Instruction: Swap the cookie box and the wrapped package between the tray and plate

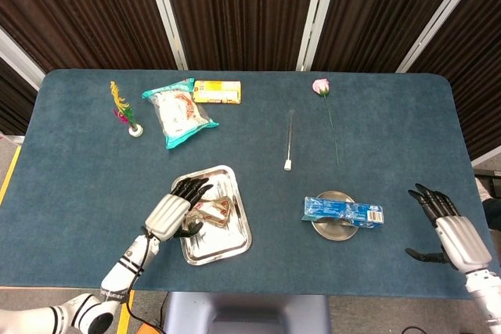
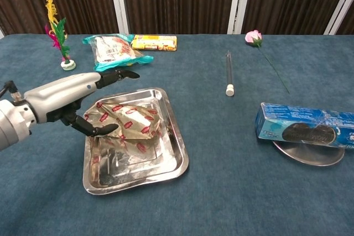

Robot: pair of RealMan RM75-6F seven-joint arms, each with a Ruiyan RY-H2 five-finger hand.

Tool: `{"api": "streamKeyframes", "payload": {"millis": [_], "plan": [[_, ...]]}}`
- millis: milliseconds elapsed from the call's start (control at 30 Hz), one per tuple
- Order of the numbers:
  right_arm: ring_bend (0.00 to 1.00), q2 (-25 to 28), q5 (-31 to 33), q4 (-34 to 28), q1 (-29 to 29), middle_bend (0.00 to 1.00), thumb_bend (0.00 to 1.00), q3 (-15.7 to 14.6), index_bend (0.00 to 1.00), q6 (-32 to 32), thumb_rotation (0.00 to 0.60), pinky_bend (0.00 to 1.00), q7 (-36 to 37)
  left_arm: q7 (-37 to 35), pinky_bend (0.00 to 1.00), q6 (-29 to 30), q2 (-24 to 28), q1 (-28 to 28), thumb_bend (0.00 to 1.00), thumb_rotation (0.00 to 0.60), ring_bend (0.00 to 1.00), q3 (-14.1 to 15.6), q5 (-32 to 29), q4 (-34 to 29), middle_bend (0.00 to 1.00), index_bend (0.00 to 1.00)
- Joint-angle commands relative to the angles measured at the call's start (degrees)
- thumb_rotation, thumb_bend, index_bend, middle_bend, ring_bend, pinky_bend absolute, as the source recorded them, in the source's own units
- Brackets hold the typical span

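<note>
Here, left hand spread and empty beside wrapped package in tray, right hand released.

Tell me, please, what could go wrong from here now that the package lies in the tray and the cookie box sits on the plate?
The cookie box overhangs the small plate on both sides, so a nudge might tip it off. The left hand, open, is close over the package in the tray; withdrawing carelessly could snag the wrapper and drag it out. The right hand is also open.
</note>
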Motion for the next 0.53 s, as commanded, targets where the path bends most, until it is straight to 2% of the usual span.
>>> {"api": "streamKeyframes", "payload": {"millis": [33, 133, 200, 267, 333, 433, 533], "plan": [[0.00, 0.08, -0.37, -0.04, -0.31, 0.00, 0.15, -0.12, 0.00, 0.64, 0.600, 0.00, -0.37, 2.70, 0.02, 3.84, 5.91, 2.63, 0.36, 0.600, 0.00, 2.89, 3.86, -7.68, 0.00, 0.00], [0.00, 0.14, -0.56, -0.04, -0.87, 0.00, 0.15, -0.20, 0.00, 1.59, 0.600, 0.00, -1.33, 7.38, 0.03, 12.44, 10.56, 8.07, 0.37, 0.600, 0.00, 6.64, 8.37, -9.87, 0.00, 0.00], [0.00, 0.08, -0.53, -0.12, -1.51, 0.00, 0.15, -0.16, 0.00, 2.65, 0.600, 0.00, -2.39, 9.36, 0.03, 20.72, 12.24, 13.62, 0.40, 0.600, 0.00, 8.84, 10.51, -8.23, 0.00, 0.00], [0.00, -0.15, -0.23, -0.39, -2.31, 0.00, 0.15, 0.01, 0.00, 3.91, 0.600, 0.00, -3.75, 7.76, 0.01, 25.64, 13.06, 17.63, 0.42, 0.600, 0.00, 10.53, 11.18, -6.01, 0.00, 0.00], [0.00, -0.96, -0.13, -0.67, -3.67, 0.00, 0.15, 0.46, 0.00, 6.60, 0.600, 0.00, -6.57, 3.24, 0.00, 30.09, 14.41, 21.79, 0.43, 0.600, 0.00, 12.14, 10.92, -2.32, 0.00, 0.00], [0.00, -2.43, -1.07, -1.08, -5.27, 0.00, 0.15, 0.70, 0.00, 9.96, 0.600, 0.00, -10.11, -3.13, 0.00, 34.09, 13.98, 25.40, 0.43, 0.600, 0.00, 11.48, 9.55, 5.06, 0.00, 0.00], [0.00, -3.67, -1.66, -0.88, -6.05, 0.00, 0.15, 0.92, 0.00, 11.62, 0.600, 0.00, -11.98, -6.40, 0.00, 33.00, 15.61, 25.23, 0.44, 0.600, 0.00, 10.55, 9.08, 6.77, 0.00, 0.00]]}}
